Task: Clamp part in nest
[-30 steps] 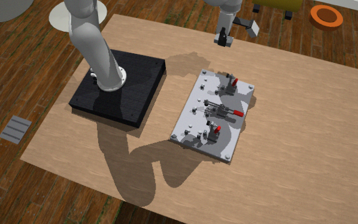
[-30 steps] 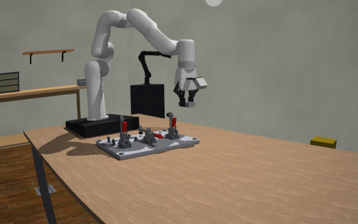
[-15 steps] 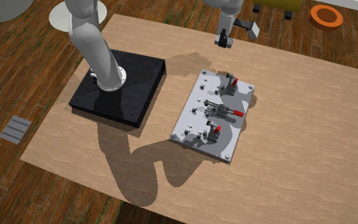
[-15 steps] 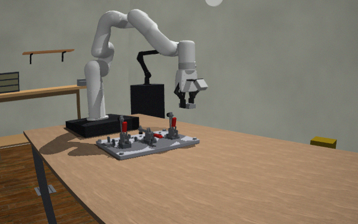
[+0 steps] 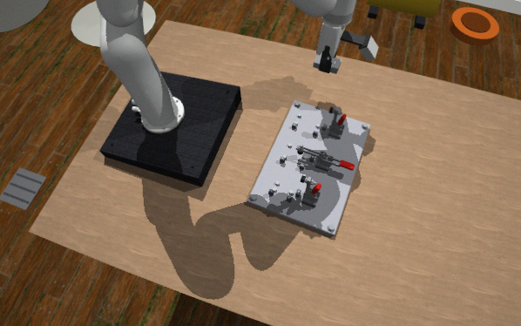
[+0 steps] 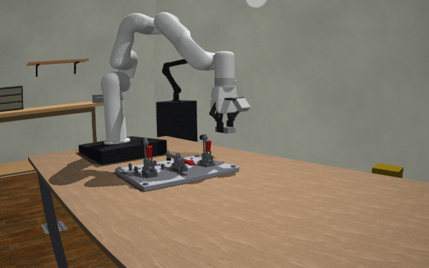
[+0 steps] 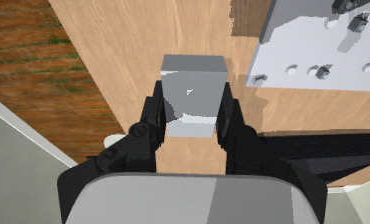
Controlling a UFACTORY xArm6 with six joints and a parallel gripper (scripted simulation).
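Above the table (image 6: 299, 215), the gripper (image 7: 192, 117) clamps the part (image 7: 193, 92), long axis level.

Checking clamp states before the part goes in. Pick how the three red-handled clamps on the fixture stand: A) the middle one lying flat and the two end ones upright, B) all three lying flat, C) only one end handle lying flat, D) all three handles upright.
A: the middle clamp's handle lies along the fixture plate, while both end handles stand upright.
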